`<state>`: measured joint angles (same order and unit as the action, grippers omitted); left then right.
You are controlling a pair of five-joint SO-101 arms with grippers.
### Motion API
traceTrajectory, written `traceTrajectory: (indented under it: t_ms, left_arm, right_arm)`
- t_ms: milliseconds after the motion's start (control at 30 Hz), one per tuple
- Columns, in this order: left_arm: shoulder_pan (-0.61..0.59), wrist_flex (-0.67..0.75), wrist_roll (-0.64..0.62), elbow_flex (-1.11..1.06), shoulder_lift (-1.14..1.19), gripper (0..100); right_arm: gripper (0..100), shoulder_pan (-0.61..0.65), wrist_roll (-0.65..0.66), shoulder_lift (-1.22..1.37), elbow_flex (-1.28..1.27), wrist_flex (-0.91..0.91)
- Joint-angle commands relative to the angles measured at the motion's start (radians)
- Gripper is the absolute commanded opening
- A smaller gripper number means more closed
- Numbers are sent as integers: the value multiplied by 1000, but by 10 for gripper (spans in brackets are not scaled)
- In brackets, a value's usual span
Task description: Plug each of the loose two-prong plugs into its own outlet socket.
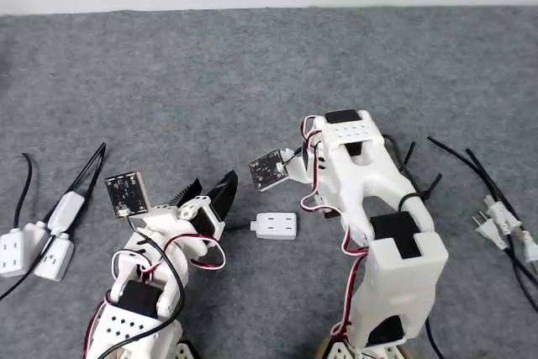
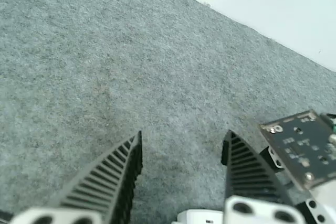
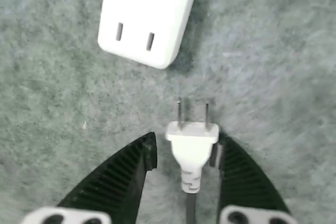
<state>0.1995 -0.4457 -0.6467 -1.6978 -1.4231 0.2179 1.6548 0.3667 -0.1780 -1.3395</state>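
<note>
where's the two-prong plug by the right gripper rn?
Right wrist view: the plug sits between the open fingers of the right gripper, prongs pointing at the white outlet socket just ahead, not yet in it.

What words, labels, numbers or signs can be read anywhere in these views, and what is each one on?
None can be read.
left arm's circuit board: fine markings, too small to read.
right arm's circuit board: fine markings, too small to read.
outlet block: plain white, no print visible.
two-prong plug: plain white, no print visible.
</note>
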Motion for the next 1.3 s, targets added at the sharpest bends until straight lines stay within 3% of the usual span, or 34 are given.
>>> traceTrajectory:
  t_ms: [0, 300, 467, 533, 700, 1000, 1100, 1267]
  left_arm:
    - [6, 28, 8, 8, -6, 234]
    - [6, 28, 8, 8, -6, 233]
    - [6, 28, 8, 8, -6, 233]
    - [6, 28, 8, 8, -6, 233]
    - [6, 23, 8, 8, -6, 233]
    - [6, 17, 8, 8, -6, 233]
    - [6, 17, 8, 8, -6, 233]
    - [6, 18, 17, 8, -9, 233]
  right_arm:
    - [132, -22, 25, -1, -17, -13]
    - [131, -53, 130, 1, -21, -13]
    - [6, -48, 123, 19, -15, -12]
    - [24, -47, 121, 22, -15, -12]
    - [35, -44, 43, 24, -17, 27]
    - [30, -41, 31, 24, -6, 50]
    - [55, -47, -48, 24, 0, 101]
    - [8, -65, -189, 22, 2, 208]
